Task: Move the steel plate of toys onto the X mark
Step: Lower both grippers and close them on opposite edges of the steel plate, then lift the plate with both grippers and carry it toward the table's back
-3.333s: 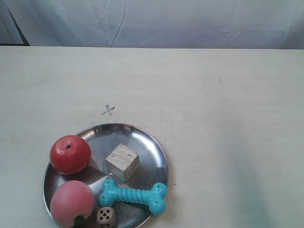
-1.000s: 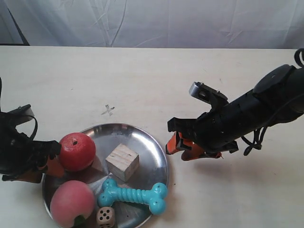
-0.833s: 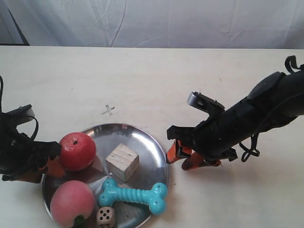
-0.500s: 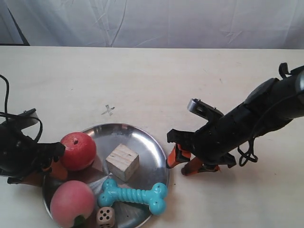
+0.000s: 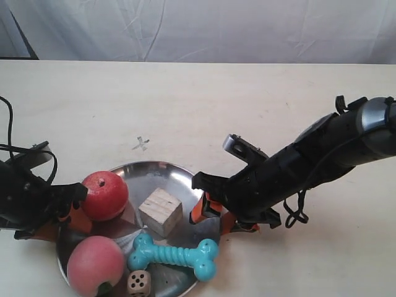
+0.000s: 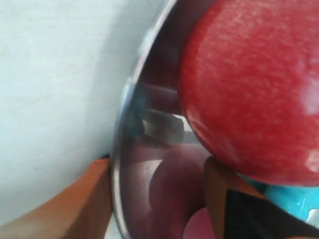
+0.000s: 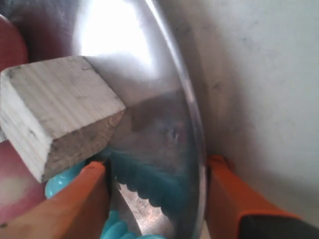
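Note:
The steel plate (image 5: 154,176) lies at the table's front left, a little short of the X mark (image 5: 141,143). On it sit the red apple (image 5: 104,195), pink peach (image 5: 94,264), wooden cube (image 5: 160,211), turquoise bone (image 5: 173,253) and die (image 5: 138,283). My left gripper (image 5: 65,216) is open astride the plate's rim (image 6: 124,114) beside the apple (image 6: 249,89), one finger outside and one inside. My right gripper (image 5: 213,213) is open astride the opposite rim (image 7: 197,144), one finger by the cube (image 7: 55,114) and bone (image 7: 65,186).
A pale tabletop (image 5: 260,105) stretches behind and to the right of the plate. A white cloth backdrop (image 5: 204,28) hangs along the far edge. The right arm's black body (image 5: 309,161) slants over the table's right part.
Both arms came into view and closed in on the plate. In the last half second the right gripper slid left until its fingers straddle the rim. The apple shifted slightly right.

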`<state>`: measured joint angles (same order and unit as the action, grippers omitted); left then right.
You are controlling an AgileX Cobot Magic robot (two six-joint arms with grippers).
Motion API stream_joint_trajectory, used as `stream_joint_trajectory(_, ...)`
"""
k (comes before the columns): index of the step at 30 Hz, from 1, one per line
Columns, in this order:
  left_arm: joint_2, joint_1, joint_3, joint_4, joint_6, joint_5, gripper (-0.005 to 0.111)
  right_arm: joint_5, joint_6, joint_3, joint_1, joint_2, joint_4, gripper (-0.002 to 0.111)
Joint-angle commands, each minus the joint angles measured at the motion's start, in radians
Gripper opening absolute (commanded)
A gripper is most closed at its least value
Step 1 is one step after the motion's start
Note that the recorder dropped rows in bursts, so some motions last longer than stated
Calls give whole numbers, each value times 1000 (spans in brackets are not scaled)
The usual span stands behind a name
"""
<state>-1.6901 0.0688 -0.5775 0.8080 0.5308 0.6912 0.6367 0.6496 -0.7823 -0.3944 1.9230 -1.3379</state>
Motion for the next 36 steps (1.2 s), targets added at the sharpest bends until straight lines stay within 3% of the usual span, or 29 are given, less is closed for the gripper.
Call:
stream_joint_trajectory(1, -34, 5, 15, -18, 4, -42, 53, -90, 4, 13, -51, 42, -25, 53)
stream_joint_trajectory(5, -34, 5, 15, -18, 4, -26, 48, -101, 4, 13, -66, 42, -28, 53)
stream_joint_trajectory(9, -34, 5, 15, -16, 4, 0, 21, -93, 4, 13, -66, 42, -29, 49)
stream_joint_trajectory(12, -34, 5, 15, -5, 4, 2, 1, -76, 4, 13, -66, 42, -34, 30)
stream_joint_trajectory(15, -34, 5, 15, 20, 25, 6, 0, -57, 4, 13, -66, 42, -42, 2)
stream_joint_trajectory(16, -34, 5, 15, 31, 33, 8, 0, -48, 4, 13, -66, 42, -42, 0)
stream_joint_trajectory(36, -31, 5, -43, 52, 77, 127, 0, 60, 4, 8, -66, 42, -117, 0)
